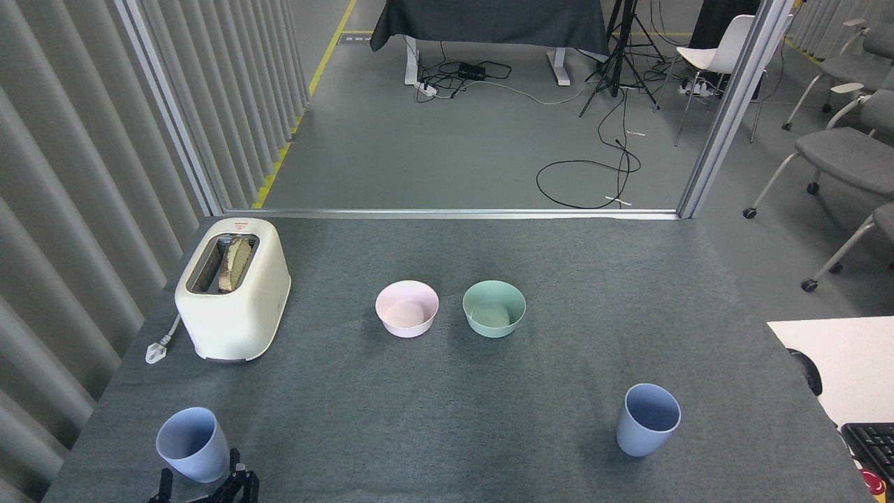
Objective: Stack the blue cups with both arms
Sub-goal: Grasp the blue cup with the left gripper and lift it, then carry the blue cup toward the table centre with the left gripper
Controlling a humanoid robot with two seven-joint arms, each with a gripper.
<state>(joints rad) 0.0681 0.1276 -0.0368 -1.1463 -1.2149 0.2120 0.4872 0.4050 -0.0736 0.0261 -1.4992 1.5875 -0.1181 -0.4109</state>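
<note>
Head view
Table: a big table [447,391] with a dark grey cloth on top.
Left blue cup: one blue cup [193,444] stands the right way up near the front left corner of the table, with its open top showing.
Right blue cup: the other blue cup [647,420] stands the right way up at the front right of the table, well apart from the first one. The two cups are not stacked.
Left gripper: the left gripper [202,483] peeks in at the bottom edge, just below and beside the left blue cup. Its two black fingers [235,467] stand apart, with the lower part of the cup between them. It is hard to tell if a finger touches the cup.
Right gripper: it is not in the picture.
Pink bowl: a pale pink bowl [407,309] sits in the middle of the table.
Green bowl: a mint-green bowl [494,308] sits just beside the pink one, on its right, with a small gap between them.
Toaster: a cream toaster [233,290] stands at the back left of the table, with bread [235,264] in its slot and a white plug [158,347] lying beside it.
</note>
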